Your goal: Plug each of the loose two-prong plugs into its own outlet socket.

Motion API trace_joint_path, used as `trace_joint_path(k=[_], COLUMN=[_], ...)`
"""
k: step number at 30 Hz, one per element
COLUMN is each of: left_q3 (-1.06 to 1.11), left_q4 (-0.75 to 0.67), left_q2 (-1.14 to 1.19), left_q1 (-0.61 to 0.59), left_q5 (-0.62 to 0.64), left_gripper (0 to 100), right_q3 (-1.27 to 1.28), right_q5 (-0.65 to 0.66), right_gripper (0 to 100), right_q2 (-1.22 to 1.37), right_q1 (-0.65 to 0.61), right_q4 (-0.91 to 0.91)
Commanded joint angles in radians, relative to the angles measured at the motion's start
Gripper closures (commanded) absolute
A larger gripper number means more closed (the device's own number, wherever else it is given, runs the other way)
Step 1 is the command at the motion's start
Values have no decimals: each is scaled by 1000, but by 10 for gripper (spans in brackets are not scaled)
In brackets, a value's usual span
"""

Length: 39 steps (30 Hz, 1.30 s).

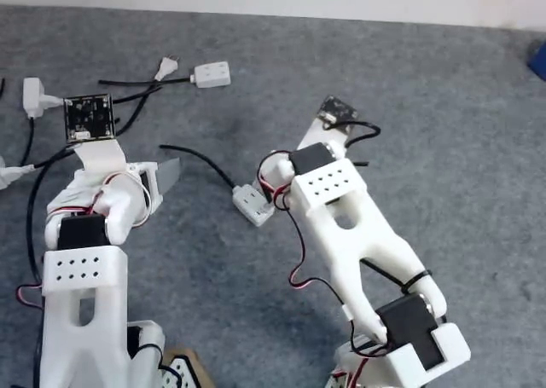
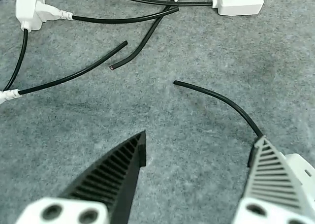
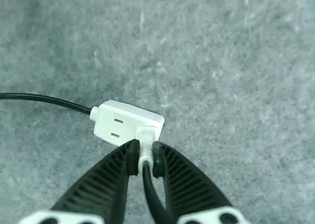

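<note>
Far left on the grey carpet worktop (image 1: 444, 132), a white plug (image 2: 49, 11) already sits in a white outlet block (image 2: 27, 5). The left arm's jaws hang spread wide, nothing in them. Further along, a loose white two-prong plug (image 1: 167, 66) lies near a second white outlet socket (image 1: 212, 74). The right arm's jaws are clamped on a small white plug (image 3: 145, 135) that's touching the end of a third white socket block (image 3: 123, 120).
</note>
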Motion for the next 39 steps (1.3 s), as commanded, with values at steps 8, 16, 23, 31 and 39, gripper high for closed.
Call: trace_joint_path(k=[8,16,23,31,39], left_q3=[-2,-2,-2,-2,-2], left_q4=[-18,-18,-17,-17,-18], left_q2=[-22,-22,-25,-27,-27], left_q1=[-10,-10,-10,-10,-10], left_q5=[11,11,11,11,11], left_gripper=[670,670,670,670,670], right_q3=[-51,-51,-51,-116,-122], right_q5=[-14,-14,-14,-14,-44], right_gripper=[993,993,993,993,993], right_q2=[-4,-2,76,202,202], right_q1=[15,-25,-30,-30,-41], right_q4=[-10,-12,-38,-30,33])
